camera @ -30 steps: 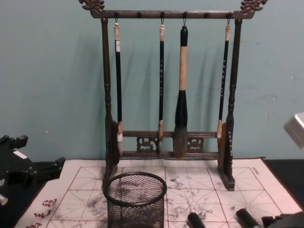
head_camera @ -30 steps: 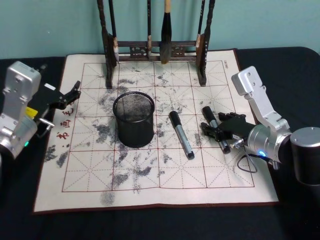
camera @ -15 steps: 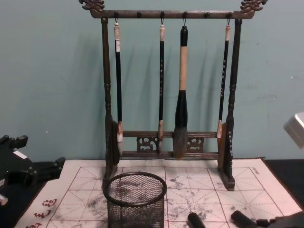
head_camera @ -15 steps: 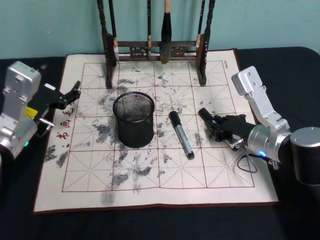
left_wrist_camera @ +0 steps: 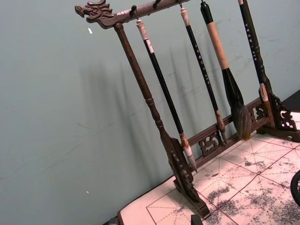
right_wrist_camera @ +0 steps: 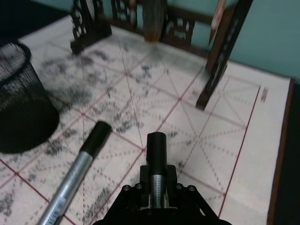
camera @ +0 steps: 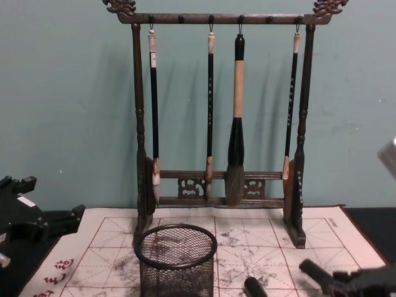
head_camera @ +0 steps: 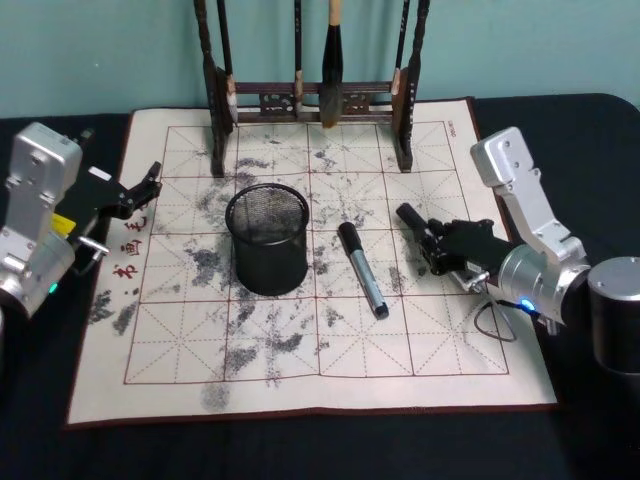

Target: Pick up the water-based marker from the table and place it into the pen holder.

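My right gripper [head_camera: 443, 252] is shut on a water-based marker [head_camera: 412, 219] at the mat's right side; its black cap sticks out ahead of the fingers [right_wrist_camera: 156, 149] and points toward the brush rack. In the chest view this marker [camera: 313, 271] hangs a little above the mat. A second marker [head_camera: 362, 270] with a silver barrel and black cap lies flat on the mat between the gripper and the pen holder [head_camera: 267, 240]. The black mesh pen holder [camera: 176, 260] stands upright left of centre. My left gripper [head_camera: 138, 190] is parked open at the mat's left edge.
A tall dark wooden brush rack [head_camera: 310, 100] with several hanging brushes stands along the mat's far edge. The ink-smudged grid mat [head_camera: 300, 370] covers most of the dark table [head_camera: 40, 420]. A teal wall rises behind the rack.
My right gripper went from open around the marker on the mat to shut on it. It has since raised the marker slightly, the cap now pointing more to the left. The left arm stayed still.
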